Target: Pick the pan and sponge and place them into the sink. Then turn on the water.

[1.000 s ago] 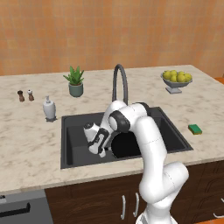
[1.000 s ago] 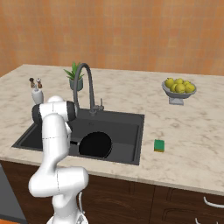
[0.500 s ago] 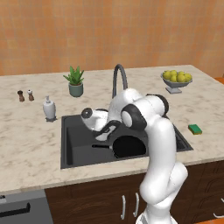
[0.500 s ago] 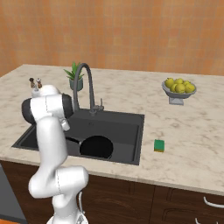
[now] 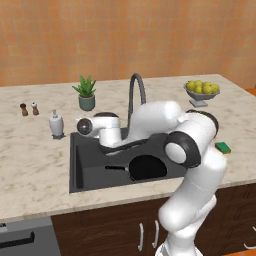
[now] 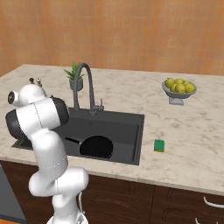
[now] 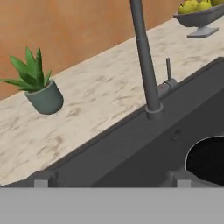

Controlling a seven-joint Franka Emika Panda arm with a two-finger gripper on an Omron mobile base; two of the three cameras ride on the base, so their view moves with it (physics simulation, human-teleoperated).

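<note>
A beige marble countertop [image 5: 35,165] runs under an orange wall, carrying a potted plant [image 5: 86,93], a white soap dispenser [image 5: 56,124], two small shakers [image 5: 28,108] and a bowl of yellow fruit [image 5: 201,90]. The dark sink [image 6: 127,131] sits in the countertop, with the arched faucet [image 6: 83,85] at its back rim. The pan [image 6: 96,146] lies flat inside the sink, its handle pointing toward the basin's left side. The sponge [image 6: 159,145] rests on the countertop just right of the sink — apart from it. My end effector [image 7: 109,180] hangs over the left part of the sink, fingertips [image 7: 40,183] spread wide, apparently holding nothing — though only the tips show.
</note>
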